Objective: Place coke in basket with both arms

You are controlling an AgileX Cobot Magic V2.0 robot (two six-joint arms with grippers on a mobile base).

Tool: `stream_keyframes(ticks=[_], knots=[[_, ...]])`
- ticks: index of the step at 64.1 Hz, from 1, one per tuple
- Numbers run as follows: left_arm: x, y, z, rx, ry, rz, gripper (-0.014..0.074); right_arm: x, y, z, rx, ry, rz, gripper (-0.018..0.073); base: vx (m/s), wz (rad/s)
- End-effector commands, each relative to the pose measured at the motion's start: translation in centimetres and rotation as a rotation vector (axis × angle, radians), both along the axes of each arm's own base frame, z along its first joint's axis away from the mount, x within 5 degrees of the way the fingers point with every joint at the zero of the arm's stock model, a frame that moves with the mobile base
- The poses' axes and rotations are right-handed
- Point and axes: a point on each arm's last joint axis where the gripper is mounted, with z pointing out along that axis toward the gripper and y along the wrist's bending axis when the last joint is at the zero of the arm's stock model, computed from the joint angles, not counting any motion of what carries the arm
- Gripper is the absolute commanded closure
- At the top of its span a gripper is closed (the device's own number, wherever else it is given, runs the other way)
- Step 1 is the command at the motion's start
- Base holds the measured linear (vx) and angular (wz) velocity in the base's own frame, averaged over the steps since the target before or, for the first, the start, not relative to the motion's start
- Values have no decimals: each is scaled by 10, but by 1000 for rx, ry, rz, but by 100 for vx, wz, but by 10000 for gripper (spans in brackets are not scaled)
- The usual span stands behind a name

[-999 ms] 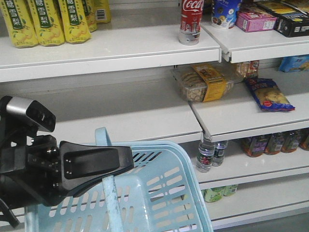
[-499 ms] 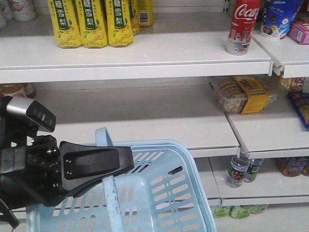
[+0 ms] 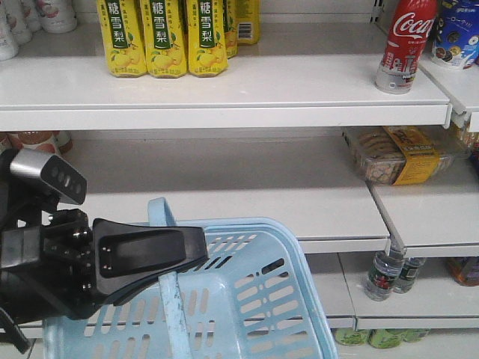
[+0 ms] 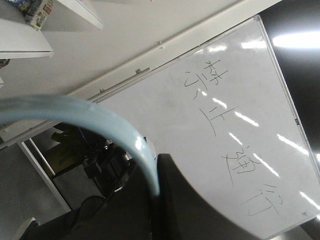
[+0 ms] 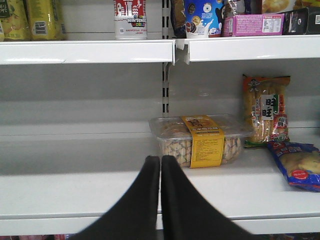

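The coke (image 3: 408,41) stands upright at the right end of the top shelf (image 3: 224,90), well apart from the yellow drink packs (image 3: 165,37) further left. The basket (image 3: 254,299) sits low in the front view, in front of the lower shelves; its handle (image 3: 171,299) is clamped in the left claw (image 3: 187,258) — the wrist view shows the pale blue bar running into the dark jaw. The right claw (image 5: 160,161) is pressed fully together with nothing in it, and it points at a clear box of biscuits (image 5: 200,140) on the middle shelf (image 5: 75,192) — apart from it, not touching.
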Motion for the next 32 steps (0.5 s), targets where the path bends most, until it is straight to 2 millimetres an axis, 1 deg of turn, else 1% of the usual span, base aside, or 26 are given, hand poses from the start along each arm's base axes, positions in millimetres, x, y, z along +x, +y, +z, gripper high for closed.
stream_keyframes(ticks=[1,32], knots=[[-12,2,27,-175,-67,-103,603,0,2,3,-16,-56,16,564,1,2],[-12,2,27,-175,-67,-103,603,0,2,3,-16,-56,16,564,2,1]])
